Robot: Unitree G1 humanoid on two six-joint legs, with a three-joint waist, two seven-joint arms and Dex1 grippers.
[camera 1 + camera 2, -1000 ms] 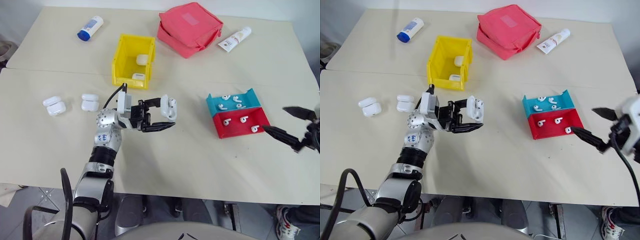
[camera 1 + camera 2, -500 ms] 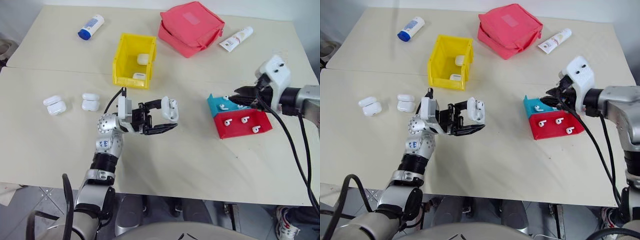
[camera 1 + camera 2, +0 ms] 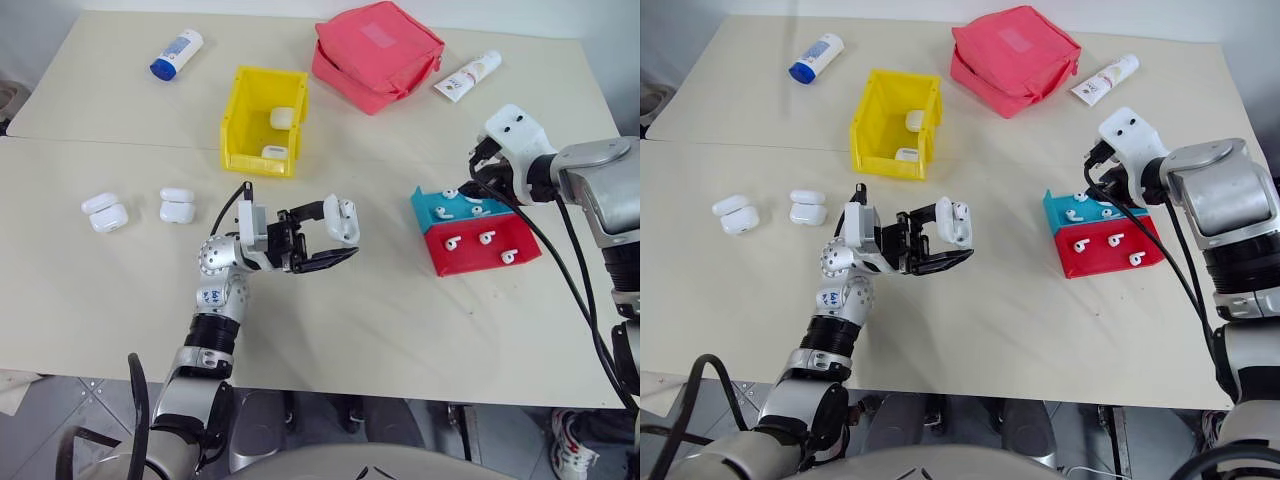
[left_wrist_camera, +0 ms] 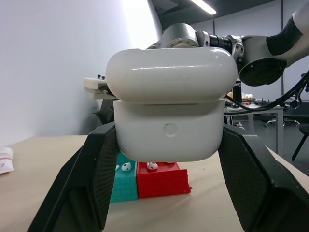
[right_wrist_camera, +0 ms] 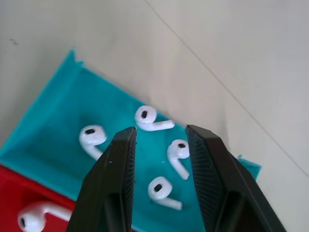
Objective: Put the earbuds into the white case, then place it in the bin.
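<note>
Here the white case [image 3: 341, 218] is clamped lid-open between the left hand's [image 3: 322, 238] fingers above the desk [image 3: 400, 320]. The right hand [image 5: 159, 159], fingers parted and empty, is held over earbuds [image 5: 176, 155] in the teal tray [image 5: 53, 130]. Two cases are seen inside the yellow bin [image 3: 240, 120].

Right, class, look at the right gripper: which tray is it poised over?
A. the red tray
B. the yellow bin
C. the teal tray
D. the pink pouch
C. The right gripper hangs with its fingers apart over the teal tray, where four earbuds lie; the red tray sits beside it, nearer the robot.
</note>
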